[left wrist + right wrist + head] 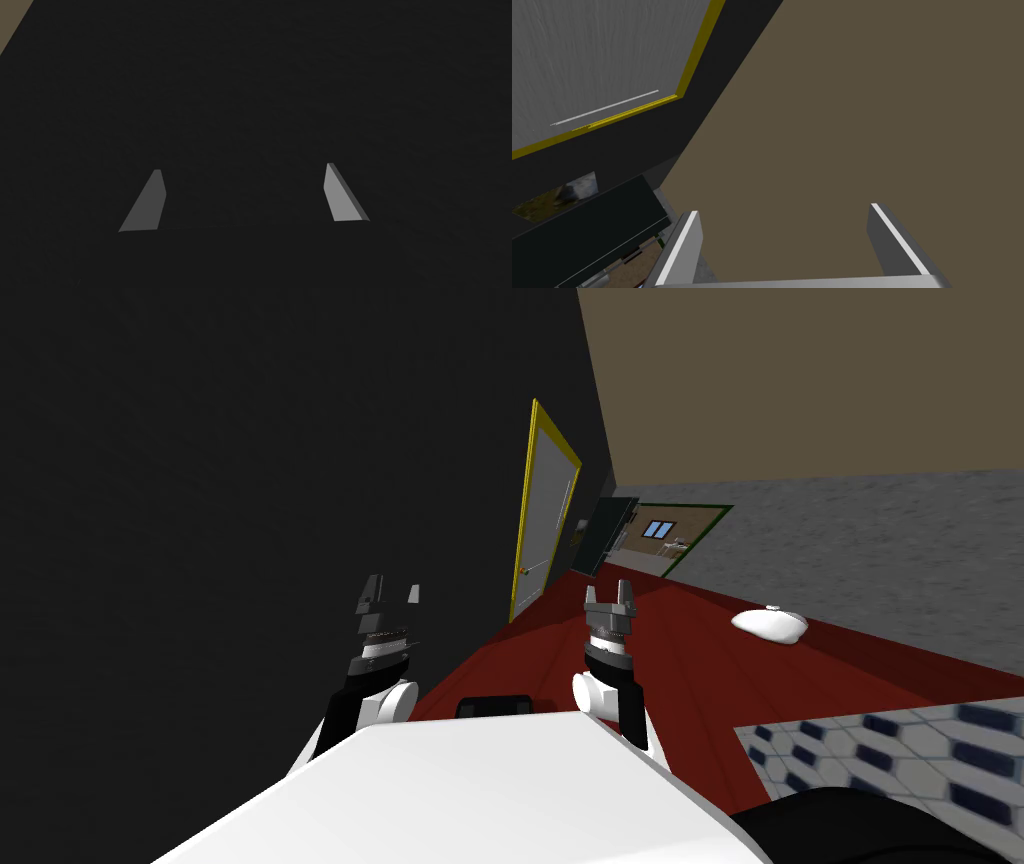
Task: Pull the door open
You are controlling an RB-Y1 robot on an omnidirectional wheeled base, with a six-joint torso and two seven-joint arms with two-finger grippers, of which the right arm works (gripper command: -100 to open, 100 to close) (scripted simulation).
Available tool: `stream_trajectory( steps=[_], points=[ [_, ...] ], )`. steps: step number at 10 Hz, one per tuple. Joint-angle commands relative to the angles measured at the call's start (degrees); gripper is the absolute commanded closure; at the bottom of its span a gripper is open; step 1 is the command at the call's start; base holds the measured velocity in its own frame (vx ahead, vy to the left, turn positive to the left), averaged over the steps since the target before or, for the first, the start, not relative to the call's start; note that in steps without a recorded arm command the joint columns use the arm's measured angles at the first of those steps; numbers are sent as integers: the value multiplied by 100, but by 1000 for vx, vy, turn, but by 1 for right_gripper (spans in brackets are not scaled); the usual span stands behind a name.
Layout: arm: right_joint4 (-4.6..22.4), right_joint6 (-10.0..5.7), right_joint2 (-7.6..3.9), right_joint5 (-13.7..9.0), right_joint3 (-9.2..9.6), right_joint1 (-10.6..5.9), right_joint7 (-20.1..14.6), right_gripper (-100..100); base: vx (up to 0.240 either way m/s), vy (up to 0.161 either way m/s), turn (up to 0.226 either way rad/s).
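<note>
Task barely begun. Grey door (546, 513) sat flush in yellow frame (519, 550), seemingly shut and untouched, well ahead of both grippers. Left gripper (392, 588) spread, empty, facing dark wall (250, 488). Right gripper (608, 590) spread, empty, raised over red floor (760, 678). Left to do: approach, grip handle, pull. Dark wall hemmed in left gripper's side. Floor open ahead of right gripper. White rounded object (770, 624) lay well off right gripper's outer side. Door swing likely needs standing room.
</note>
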Motion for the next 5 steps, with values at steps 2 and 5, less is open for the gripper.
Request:
stream_trajectory(
  steps=[2,5],
  points=[
    [297,-85,-90,77,15,-111,199,-100,59,-30,46],
    [630,-180,-178,164,33,-235,422,-100,90,-50,43]
  ],
)
